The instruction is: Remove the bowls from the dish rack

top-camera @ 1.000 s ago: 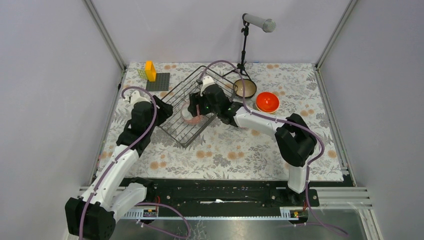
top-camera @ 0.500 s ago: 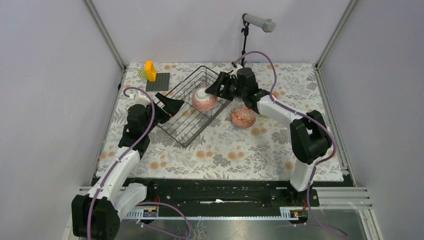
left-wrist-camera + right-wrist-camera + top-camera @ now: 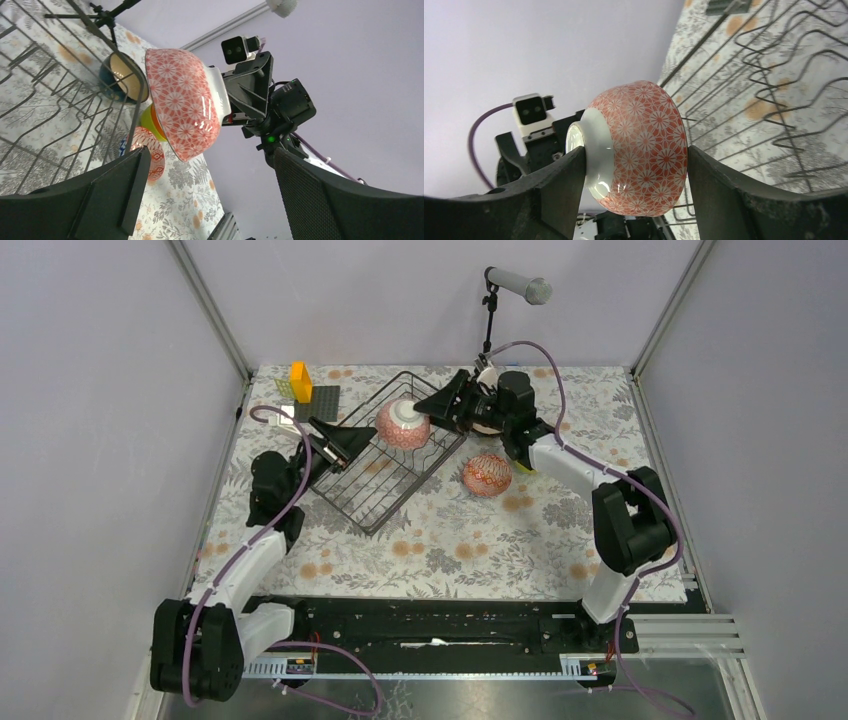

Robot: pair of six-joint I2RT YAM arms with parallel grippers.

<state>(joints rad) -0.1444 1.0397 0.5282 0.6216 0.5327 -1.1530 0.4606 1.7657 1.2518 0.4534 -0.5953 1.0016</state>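
The right fingers (image 3: 551, 197) clamp the pink patterned bowl (image 3: 402, 426) aloft over the far edge of the dish rack (image 3: 365, 495), which looks bowl-free, while the left fingers (image 3: 115, 200) gape empty; with other bowls (image 3: 487, 475) on the table (image 3: 450, 540), only setting this 1 down seems left.

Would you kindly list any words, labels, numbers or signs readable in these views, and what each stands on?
None: no text is readable in any view.
The red-patterned bowl in the right gripper and the floral tablecloth carry only patterns; the dish rack is bare wire.
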